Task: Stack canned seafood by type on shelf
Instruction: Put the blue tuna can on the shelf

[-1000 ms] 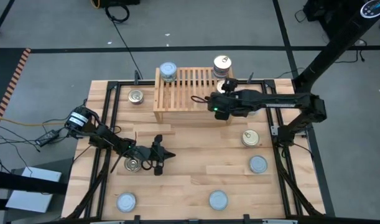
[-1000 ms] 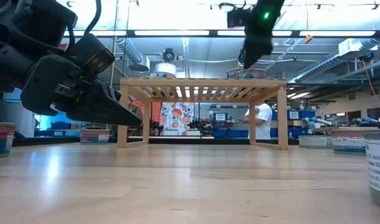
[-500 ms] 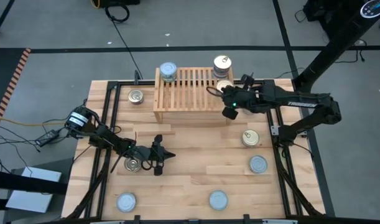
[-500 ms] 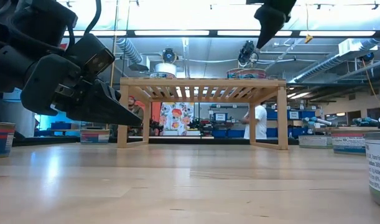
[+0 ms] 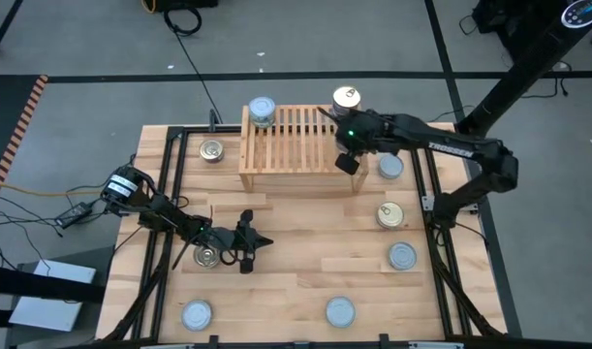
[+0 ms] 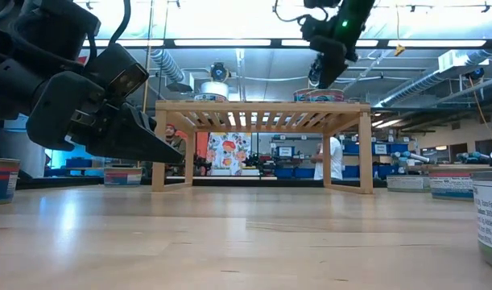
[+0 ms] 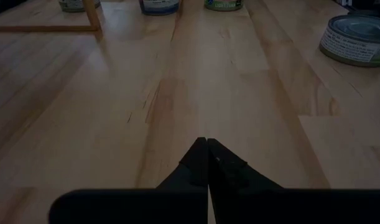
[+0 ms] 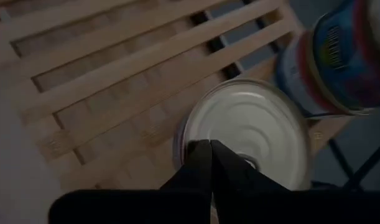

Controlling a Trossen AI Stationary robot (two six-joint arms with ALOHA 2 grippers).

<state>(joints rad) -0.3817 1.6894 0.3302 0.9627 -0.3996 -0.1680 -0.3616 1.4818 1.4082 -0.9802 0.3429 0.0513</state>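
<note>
The wooden shelf (image 5: 286, 145) stands at the table's back. On its slatted top are a silvery tin (image 5: 262, 110) at the left rear and a stack of golden-lidded tins (image 5: 347, 100) at the right rear. My right gripper (image 5: 327, 114) hovers shut and empty above the shelf's right end. In the right wrist view its tips (image 8: 209, 149) lie just over a pale-lidded tin (image 8: 252, 124) that rests on the slats (image 8: 115, 81) beside the blue-labelled stack (image 8: 339, 56). My left gripper (image 5: 263, 242) hovers shut just above the table at front left, beside a golden tin (image 5: 207, 256).
Loose tins lie on the tabletop: golden (image 5: 212, 149) left of the shelf, silvery (image 5: 389, 167) to its right, golden (image 5: 390, 215), silvery (image 5: 402, 256), and silvery ones (image 5: 340, 311) (image 5: 197, 314) near the front edge. A person (image 6: 336, 157) stands far behind the table.
The right gripper shut its fingers and turned almost in place over the shelf's right end. The left arm stayed still.
</note>
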